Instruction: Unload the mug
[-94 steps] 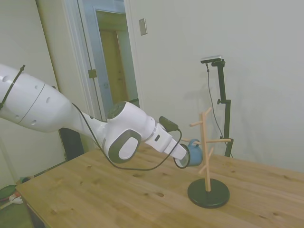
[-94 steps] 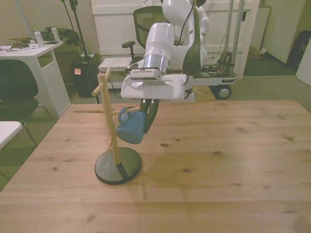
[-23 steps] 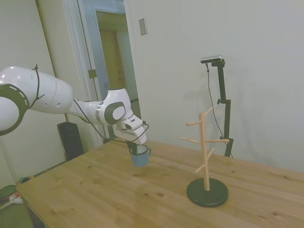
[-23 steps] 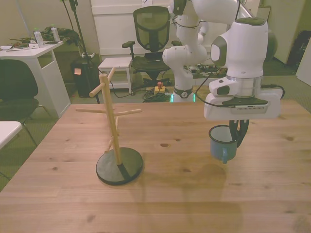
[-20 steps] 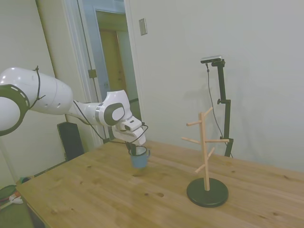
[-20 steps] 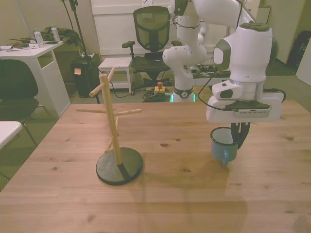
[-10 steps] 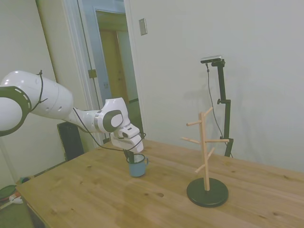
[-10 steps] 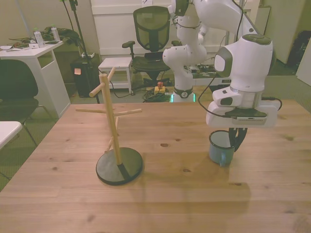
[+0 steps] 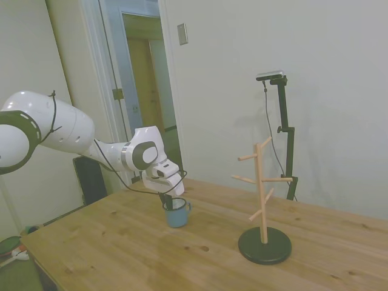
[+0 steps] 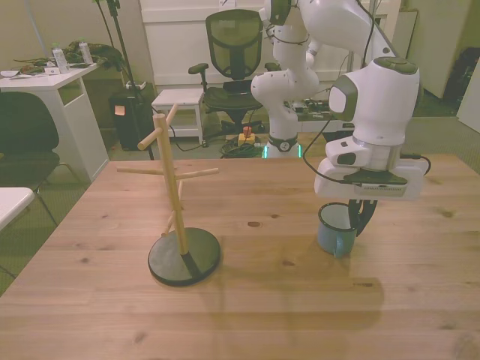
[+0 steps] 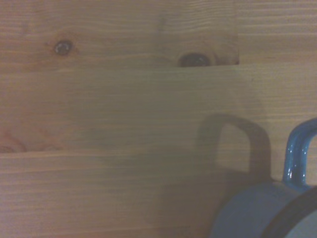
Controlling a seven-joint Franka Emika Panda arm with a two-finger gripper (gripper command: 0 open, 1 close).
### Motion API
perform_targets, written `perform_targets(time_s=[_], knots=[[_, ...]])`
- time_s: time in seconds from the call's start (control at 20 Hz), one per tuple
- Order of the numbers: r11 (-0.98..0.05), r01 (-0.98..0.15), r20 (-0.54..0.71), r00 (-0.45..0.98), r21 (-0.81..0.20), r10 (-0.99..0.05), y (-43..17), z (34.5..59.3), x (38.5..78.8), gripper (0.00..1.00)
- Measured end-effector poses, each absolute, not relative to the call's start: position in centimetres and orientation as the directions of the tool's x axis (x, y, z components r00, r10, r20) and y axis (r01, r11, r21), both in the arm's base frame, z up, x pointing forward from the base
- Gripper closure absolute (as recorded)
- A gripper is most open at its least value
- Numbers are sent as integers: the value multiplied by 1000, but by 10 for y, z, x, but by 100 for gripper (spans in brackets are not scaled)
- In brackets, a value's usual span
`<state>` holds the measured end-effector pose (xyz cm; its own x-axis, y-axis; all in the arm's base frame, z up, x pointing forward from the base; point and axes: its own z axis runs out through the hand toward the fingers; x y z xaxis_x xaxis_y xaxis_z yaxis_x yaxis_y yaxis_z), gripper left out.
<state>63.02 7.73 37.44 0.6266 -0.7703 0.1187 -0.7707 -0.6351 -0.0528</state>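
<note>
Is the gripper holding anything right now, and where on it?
The gripper is at the mug, fingers at its rim on the front view's right side. The mug stands upright on the table; whether the fingers are clamped cannot be told.

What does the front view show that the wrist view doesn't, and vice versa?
Front only: the whole mug upright on the table, the gripper at its rim, and the empty rack well off toward the front view's left.
Wrist only: close detail, the handle curving off the mug's wall, its shadow on the wood, and two knots in the boards.
Both: the blue mug and the bare wood around it.
</note>
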Motion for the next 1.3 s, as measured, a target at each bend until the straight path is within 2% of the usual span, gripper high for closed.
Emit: perform_targets(time_s=[0.4,0.6,0.8,1.0,1.3], knots=[[-640,-767,124,631,-46,-766,78,373,629,0],[-641,-767,114,635,-28,-764,77,364,624,0],[-637,-770,122,630,-30,-767,68,371,622,0],[-638,-769,155,626,-39,-764,56,396,614,0],[-649,-755,210,622,-95,-754,49,466,590,0]])
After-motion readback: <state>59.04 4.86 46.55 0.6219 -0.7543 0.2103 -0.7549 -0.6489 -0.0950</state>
